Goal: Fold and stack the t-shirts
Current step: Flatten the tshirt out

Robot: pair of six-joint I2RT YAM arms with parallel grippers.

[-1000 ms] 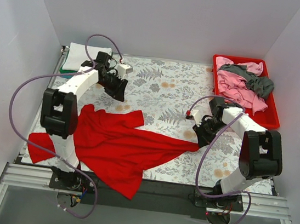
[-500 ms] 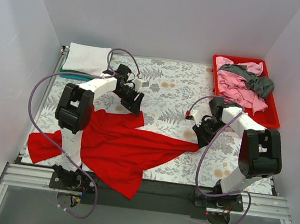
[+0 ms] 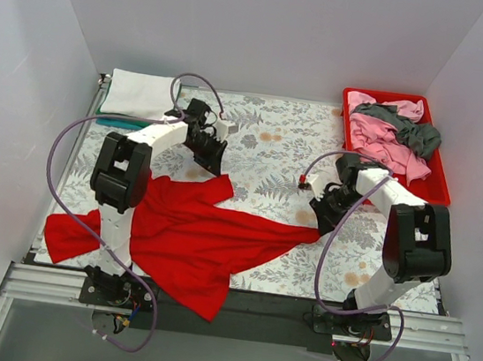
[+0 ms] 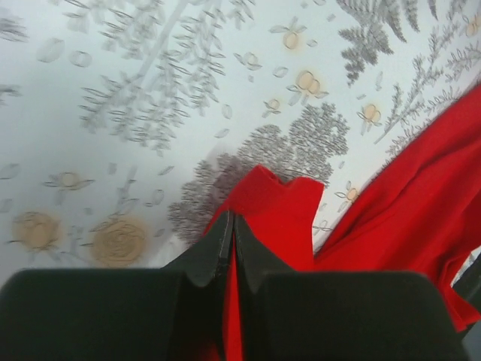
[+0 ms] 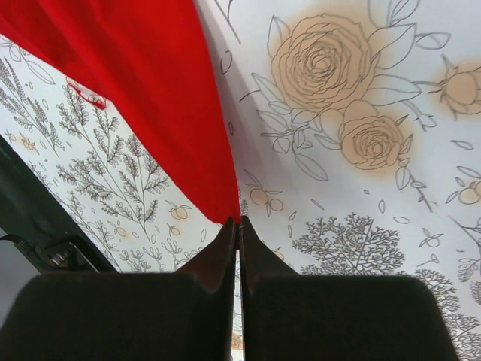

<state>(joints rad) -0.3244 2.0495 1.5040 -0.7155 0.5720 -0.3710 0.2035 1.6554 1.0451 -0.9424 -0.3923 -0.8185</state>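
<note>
A large red t-shirt (image 3: 190,236) lies crumpled across the near left of the flowered table. My left gripper (image 3: 215,168) is at the sleeve's far edge. In the left wrist view its jaws are shut, with red cloth (image 4: 278,218) showing between and beyond the fingertips (image 4: 225,226). My right gripper (image 3: 317,229) is shut on the shirt's stretched right corner, and the red cloth (image 5: 150,75) tapers down into its jaws (image 5: 238,222). A folded white t-shirt (image 3: 142,93) rests on a green one (image 3: 120,119) at the back left.
A red plastic tray (image 3: 437,192) at the back right holds crumpled pink (image 3: 381,137) and dark grey (image 3: 417,134) t-shirts. White walls enclose the table on three sides. The red shirt's hem hangs over the table's near edge (image 3: 207,305).
My left arm swung from beside the folded white shirt rightward and down to the red sleeve, and its jaws closed there. The right arm has barely moved.
</note>
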